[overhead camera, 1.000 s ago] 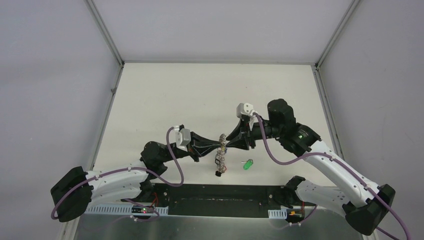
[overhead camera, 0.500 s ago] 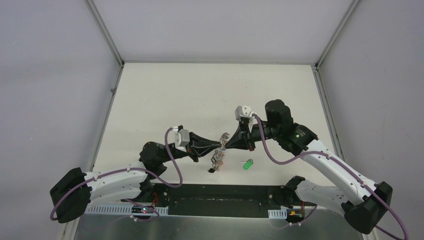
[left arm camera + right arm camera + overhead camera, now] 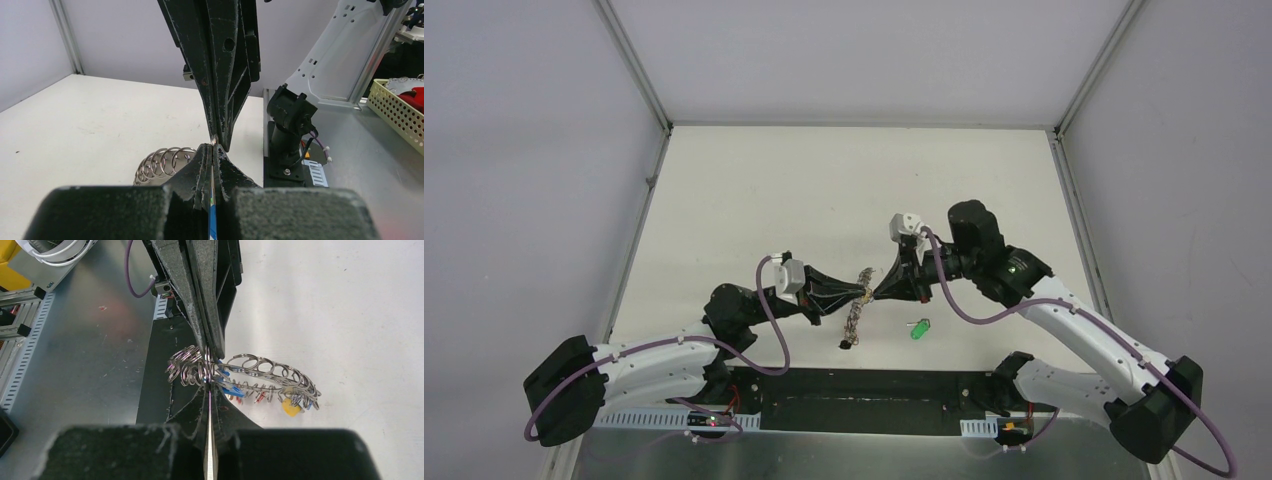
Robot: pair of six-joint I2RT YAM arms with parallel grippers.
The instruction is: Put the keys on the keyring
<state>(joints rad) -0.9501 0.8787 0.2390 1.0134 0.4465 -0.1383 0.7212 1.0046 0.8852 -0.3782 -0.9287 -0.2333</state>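
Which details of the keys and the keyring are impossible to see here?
Blue-tagged key: left wrist view, the shut left gripper hides all but a sliver.
What the right gripper pinches: right wrist view, its own fingers cover it.
Green-tagged key: top view, blade too small.

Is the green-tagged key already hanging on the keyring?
No, the green-tagged key lies on the table, apart from the keyring.
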